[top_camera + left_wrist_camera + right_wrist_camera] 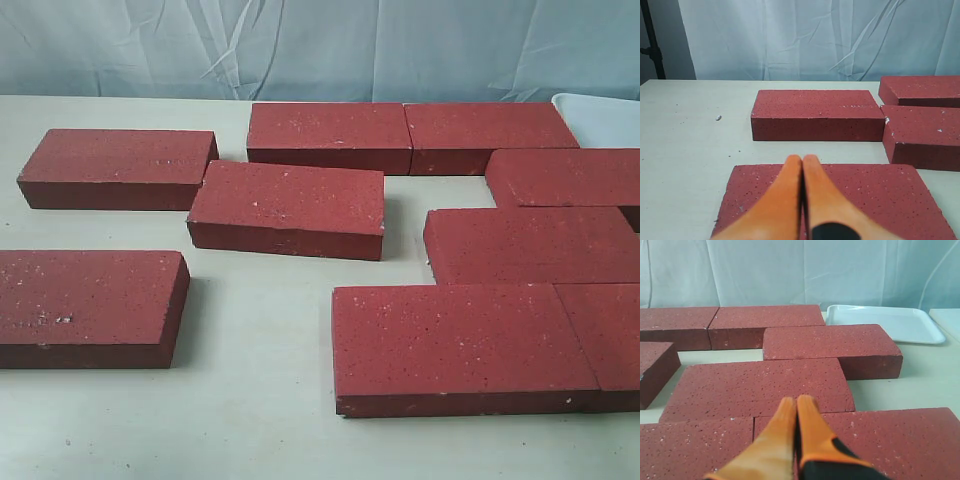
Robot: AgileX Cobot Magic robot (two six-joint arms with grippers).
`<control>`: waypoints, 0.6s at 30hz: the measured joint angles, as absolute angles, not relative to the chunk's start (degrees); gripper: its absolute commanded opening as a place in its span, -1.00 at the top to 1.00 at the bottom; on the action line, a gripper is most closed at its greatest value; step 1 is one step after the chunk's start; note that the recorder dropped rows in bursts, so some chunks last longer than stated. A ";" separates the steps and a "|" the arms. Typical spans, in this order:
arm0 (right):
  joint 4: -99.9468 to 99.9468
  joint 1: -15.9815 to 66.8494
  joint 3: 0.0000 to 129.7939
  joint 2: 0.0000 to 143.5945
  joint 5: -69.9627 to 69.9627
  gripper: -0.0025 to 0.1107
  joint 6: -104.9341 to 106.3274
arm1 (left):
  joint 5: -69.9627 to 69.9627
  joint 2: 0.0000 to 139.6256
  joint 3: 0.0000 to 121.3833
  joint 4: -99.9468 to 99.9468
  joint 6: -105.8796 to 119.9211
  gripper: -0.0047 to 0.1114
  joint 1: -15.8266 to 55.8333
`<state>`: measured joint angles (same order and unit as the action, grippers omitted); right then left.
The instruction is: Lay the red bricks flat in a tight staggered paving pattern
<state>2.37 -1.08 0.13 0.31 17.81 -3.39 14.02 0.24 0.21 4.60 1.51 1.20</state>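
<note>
Ref. state: nine red bricks lie flat on the table. Six form a part-built staggered patch on the right, near a white tray. Three lie loose on the left: far-left brick, centre brick (slightly skewed, close to the back row) and near-left brick, which lies well apart from the patch. The left gripper has its orange fingers pressed together with nothing between them. It is positioned over the near-left brick's top face; it is not touching the brick. The right gripper is likewise clenched on nothing, over the patch's near row by the joint between two bricks. Neither gripper shows in the exterior view. Matl.: each brick is a solid rectangular block with sharp edges, a matte dark-red face, a rough granular texture and tiny white specks. Handling (est.): treat each brick as heavy, fully rigid and high-friction. Expect no flex and little slip, but expect drag on the table and chipping at corners if bricks are knocked together. Grip pts.: take hold across the short width at mid-length so the load balances. If the jaws cannot span that, push on a side face w/ clenched tips, low and centred, to avoid yaw. Do not pinch corners. Approx. order: centre brick first, since it is nearest the patch.
</note>
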 measured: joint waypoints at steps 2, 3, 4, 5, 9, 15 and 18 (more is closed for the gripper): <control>2.37 -1.08 0.13 0.31 17.81 0.97 -3.39 | 14.02 0.24 0.21 4.60 1.51 0.92 1.20; 2.37 -1.08 0.13 0.31 17.81 0.97 -3.39 | 14.02 0.24 0.21 4.60 1.51 0.92 1.20; 2.37 -1.08 0.13 0.31 17.81 0.97 -3.39 | 14.02 0.24 0.21 4.60 1.51 0.92 1.20; 2.37 -1.08 0.13 0.31 17.81 0.97 -3.39 | 14.02 0.24 0.21 4.60 1.51 0.92 1.20; 2.37 -1.08 0.13 0.31 17.81 0.97 -3.39 | 14.02 0.24 0.21 4.60 1.51 0.92 1.20; 2.37 -1.08 0.13 0.31 17.81 0.97 -3.39 | 14.02 0.24 0.21 4.60 1.51 0.92 1.20; 2.37 -1.08 0.13 0.31 17.81 0.97 -3.39 | 14.02 0.24 0.21 4.13 1.51 0.92 1.20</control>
